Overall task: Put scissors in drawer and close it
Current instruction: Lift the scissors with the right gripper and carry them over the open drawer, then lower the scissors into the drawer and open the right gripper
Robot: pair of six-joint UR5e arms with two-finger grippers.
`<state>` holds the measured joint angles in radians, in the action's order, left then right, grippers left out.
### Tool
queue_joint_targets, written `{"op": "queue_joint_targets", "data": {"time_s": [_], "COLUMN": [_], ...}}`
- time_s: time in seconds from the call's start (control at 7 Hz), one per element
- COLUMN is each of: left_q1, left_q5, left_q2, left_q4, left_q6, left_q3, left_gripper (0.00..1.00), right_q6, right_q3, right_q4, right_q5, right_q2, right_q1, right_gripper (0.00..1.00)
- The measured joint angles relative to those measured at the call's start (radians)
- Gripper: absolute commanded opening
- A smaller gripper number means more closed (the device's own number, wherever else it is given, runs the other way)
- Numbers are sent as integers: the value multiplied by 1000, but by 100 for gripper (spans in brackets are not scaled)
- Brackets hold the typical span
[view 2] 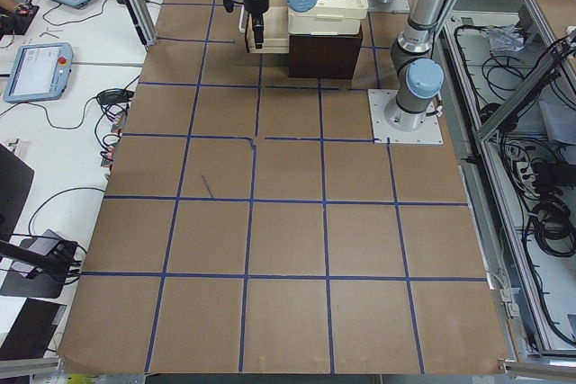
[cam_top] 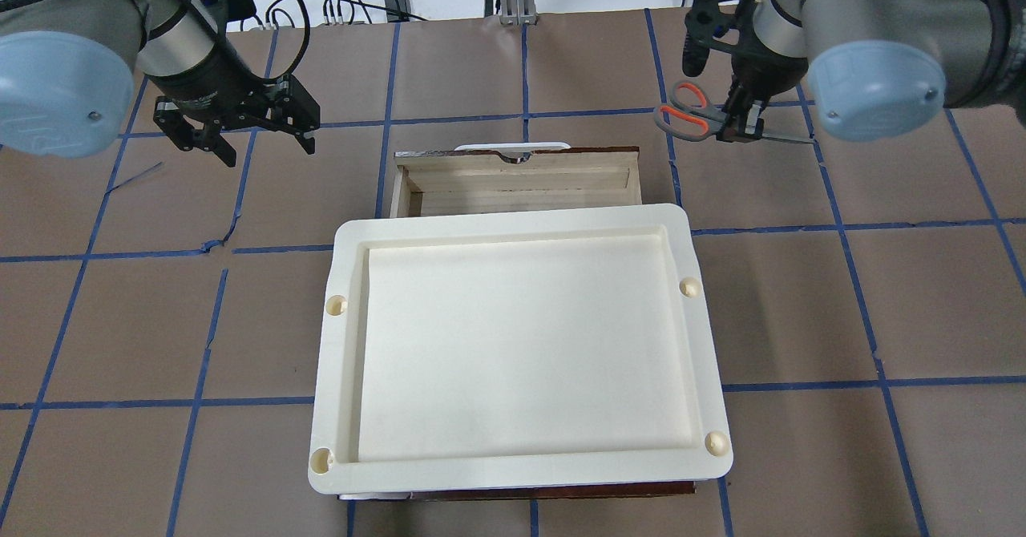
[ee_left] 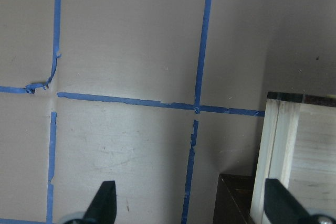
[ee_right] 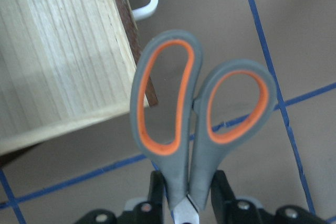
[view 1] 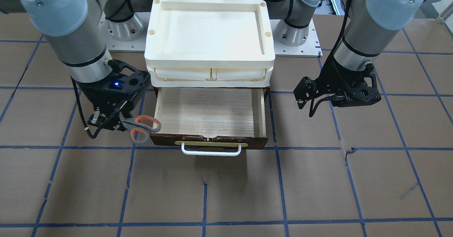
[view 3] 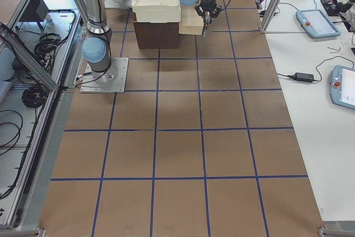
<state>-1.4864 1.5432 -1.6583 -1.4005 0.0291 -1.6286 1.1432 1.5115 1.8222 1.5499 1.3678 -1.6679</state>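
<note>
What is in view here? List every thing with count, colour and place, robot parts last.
scissors: one, silver blades, grey handles with orange-lined loops; held in the air by the drawer's front corner on the robot's right.
drawer: one, pale wood with a dark brown front; pulled open, nothing in it, under the tray box.
handle: one, white bar; on the drawer front.
tray box: one, cream; on top, above the drawer.
table: one, brown with a blue tape grid; under everything.
right gripper: one, black; shut on the scissors just below the loops.
left gripper: one, black; open and holding nothing, over the table beside the drawer's other side.
</note>
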Motion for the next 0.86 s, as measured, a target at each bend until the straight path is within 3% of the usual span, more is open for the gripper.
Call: {"op": "queue_joint_targets", "data": {"time_s": [0.43,0.86], "left_q1": [0,0], "left_q5": [-1,-4], "left_q2": [0,0], "left_q4": [5,12], "left_q6": [0,0], "left_q3": [-3,-10], "left_gripper": [100,100], "right_q6": [-206,-186], "right_q3": [-58,-105], "right_q4": [-32,-30], "right_q5": [-4,-6], "right_q2": [-74,-150], "right_q1": [-224,-284], "right_gripper": [12,13]}}
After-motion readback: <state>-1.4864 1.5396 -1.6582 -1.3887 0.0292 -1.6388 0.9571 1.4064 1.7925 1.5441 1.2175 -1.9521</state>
